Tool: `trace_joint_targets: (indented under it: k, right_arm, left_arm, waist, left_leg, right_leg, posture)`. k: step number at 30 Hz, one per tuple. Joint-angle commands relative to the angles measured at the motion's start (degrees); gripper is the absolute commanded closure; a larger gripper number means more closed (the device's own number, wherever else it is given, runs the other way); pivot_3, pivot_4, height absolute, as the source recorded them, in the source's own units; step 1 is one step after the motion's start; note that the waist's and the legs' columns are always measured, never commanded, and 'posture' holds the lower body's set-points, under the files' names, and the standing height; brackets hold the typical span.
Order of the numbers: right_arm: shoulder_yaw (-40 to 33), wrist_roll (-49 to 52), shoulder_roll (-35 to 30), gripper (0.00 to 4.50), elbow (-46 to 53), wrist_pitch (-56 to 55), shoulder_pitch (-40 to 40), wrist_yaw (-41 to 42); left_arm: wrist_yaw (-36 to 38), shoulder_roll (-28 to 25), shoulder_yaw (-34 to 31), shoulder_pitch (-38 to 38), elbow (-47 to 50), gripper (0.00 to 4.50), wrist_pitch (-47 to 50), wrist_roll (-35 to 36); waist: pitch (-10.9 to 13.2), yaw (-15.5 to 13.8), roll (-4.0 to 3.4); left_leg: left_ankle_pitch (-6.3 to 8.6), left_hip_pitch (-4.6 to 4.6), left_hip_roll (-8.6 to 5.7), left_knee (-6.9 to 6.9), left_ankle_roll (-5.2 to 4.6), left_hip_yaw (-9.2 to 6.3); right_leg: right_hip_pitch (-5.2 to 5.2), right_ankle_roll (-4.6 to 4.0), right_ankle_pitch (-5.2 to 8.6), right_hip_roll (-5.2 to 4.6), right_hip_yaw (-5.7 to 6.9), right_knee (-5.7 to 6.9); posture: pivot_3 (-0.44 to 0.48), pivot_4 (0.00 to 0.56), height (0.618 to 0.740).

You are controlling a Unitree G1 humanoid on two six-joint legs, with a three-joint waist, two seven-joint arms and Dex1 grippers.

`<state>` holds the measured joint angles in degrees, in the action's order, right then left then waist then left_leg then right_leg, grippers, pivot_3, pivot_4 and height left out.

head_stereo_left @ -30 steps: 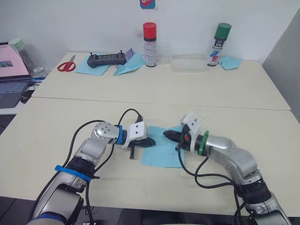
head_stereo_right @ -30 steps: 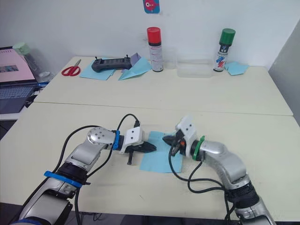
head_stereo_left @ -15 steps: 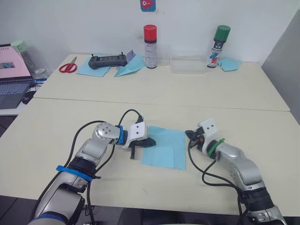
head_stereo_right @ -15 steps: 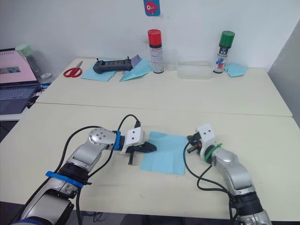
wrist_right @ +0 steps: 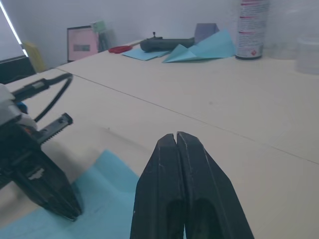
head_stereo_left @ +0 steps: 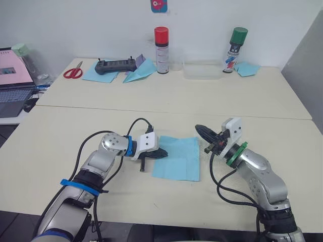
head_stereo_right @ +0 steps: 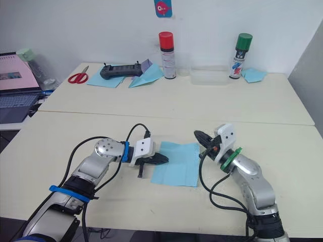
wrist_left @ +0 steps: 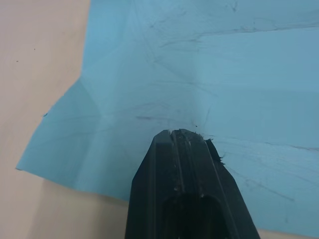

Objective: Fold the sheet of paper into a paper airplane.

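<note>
The sheet of paper (head_stereo_left: 179, 160) lies flat on the near table, light blue, with crease lines clear in the left wrist view (wrist_left: 234, 69). My left gripper (head_stereo_left: 163, 154) is shut, its tip resting on the sheet's left part, a little in from the edge. Its fingers (wrist_left: 180, 149) are pressed together against the paper. My right gripper (head_stereo_left: 198, 129) is shut and empty. It is raised off the table just past the sheet's far right corner, pointing toward my left. The right wrist view shows its closed fingers (wrist_right: 177, 149) above the sheet (wrist_right: 112, 191).
On the far table stand a red-capped spray can (head_stereo_left: 161, 43), a green-capped can (head_stereo_left: 236, 42) and a clear plastic box (head_stereo_left: 202, 69). A black controller (head_stereo_left: 116, 64), red scissors (head_stereo_left: 72, 71) and a blue paper dart (head_stereo_left: 140, 71) lie there. A laptop (head_stereo_left: 11, 80) sits far left.
My right gripper left the sheet's right part, drew back to the right, then lifted and turned above the far right corner. The sheet now lies flat. My left gripper stayed put.
</note>
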<state>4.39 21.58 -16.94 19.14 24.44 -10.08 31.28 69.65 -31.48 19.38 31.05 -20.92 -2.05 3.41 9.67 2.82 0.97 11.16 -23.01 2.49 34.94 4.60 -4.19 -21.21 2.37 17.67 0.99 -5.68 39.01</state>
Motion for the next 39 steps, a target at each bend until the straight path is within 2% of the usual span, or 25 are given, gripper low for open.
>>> trace_joint_targets:
  k: [1, 7, 14, 17, 26, 28, 32, 39]
  right_arm:
    - [8.9, -2.85, -1.42, 4.46, -0.21, 2.97, 0.96, 2.88]
    - [11.97, -10.21, -4.16, 4.46, -8.22, 2.42, 0.71, 0.69]
    - [11.25, -10.35, -3.93, 4.46, -10.02, 3.36, -1.13, 1.31]
    - [10.47, -10.3, -3.58, 4.46, -10.44, 3.2, -1.18, 0.77]
    - [10.78, -10.87, -5.58, 4.46, -9.72, 3.53, 0.81, 2.01]
    - [10.77, -10.62, -5.59, 4.46, -9.4, 4.08, 1.15, 2.06]
    - [11.04, -10.6, -5.5, 4.46, -8.7, 4.71, 1.52, 2.04]
    - [11.68, -10.56, -5.25, 4.46, -7.71, 5.63, 2.03, 2.23]
  left_arm:
    - [0.47, -0.31, 2.32, -2.74, -3.09, 4.5, 1.78, -2.99]
    - [0.73, 0.27, 2.5, -2.31, -2.36, 4.5, 2.86, -2.92]
    - [0.77, 1.63, 0.8, -0.99, -1.2, 4.5, 7.46, -0.42]
    - [-0.33, 2.84, -1.78, 0.46, -0.43, 4.5, 10.93, 1.56]
    - [-2.05, 7.27, -4.58, 0.58, 12.51, 4.5, 23.35, 8.74]
    - [-3.44, 7.79, -3.06, -0.54, 13.62, 4.5, 23.6, 7.29]
    - [-7.17, 6.0, -0.47, -2.02, 7.37, 4.5, 15.99, 0.21]
    - [-19.18, 7.5, -3.43, 2.98, -9.78, 4.5, 4.84, -4.28]
  waist:
    - [-0.08, 0.06, 0.01]
    - [-0.13, -0.04, 0.02]
    - [-0.24, -0.02, 0.12]
    - [-0.23, -0.14, 0.12]
    - [-0.17, -0.25, 0.2]
    - [-0.17, -0.26, 0.2]
    - [-0.17, -0.01, 0.2]
    - [-0.18, -0.09, 0.31]
  left_leg:
    - [0.0, 0.02, 0.01, -0.03, 0.0, 0.0]
    - [0.0, 0.01, -0.04, -0.05, 0.0, 0.07]
    - [0.01, 0.06, -0.02, -0.06, 0.0, 0.07]
    - [0.0, 0.05, -0.03, -0.05, 0.0, 0.05]
    - [0.0, -0.34, -0.05, -0.04, 0.0, -0.01]
    - [0.01, -0.46, -0.05, -0.05, 0.01, -0.06]
    - [0.02, -0.44, -0.05, -0.1, 0.01, -0.08]
    - [0.01, -0.16, -0.07, -0.05, 0.01, -0.1]
  right_leg:
    - [0.0, -0.03, 0.02, 0.01, 0.0, 0.0]
    - [-0.01, -0.21, 0.13, -0.05, -0.05, -0.04]
    - [0.01, -0.22, 0.14, -0.04, -0.05, -0.03]
    - [0.01, -0.21, 0.14, -0.04, -0.02, -0.03]
    - [-0.29, 0.13, -0.03, -0.04, 0.03, -0.04]
    - [-0.38, 0.16, 0.0, -0.03, 0.08, -0.05]
    - [-0.41, 0.16, 0.02, -0.01, 0.09, -0.05]
    - [-0.13, 0.04, 0.09, -0.03, 0.07, -0.05]
  posture:
    - [0.0, 0.15, 0.74]
    - [0.0, 0.15, 0.74]
    - [0.0, 0.15, 0.74]
    - [0.0, 0.15, 0.74]
    - [0.0, 0.15, 0.74]
    - [0.0, 0.15, 0.74]
    - [0.0, 0.15, 0.74]
    - [0.0, 0.15, 0.74]
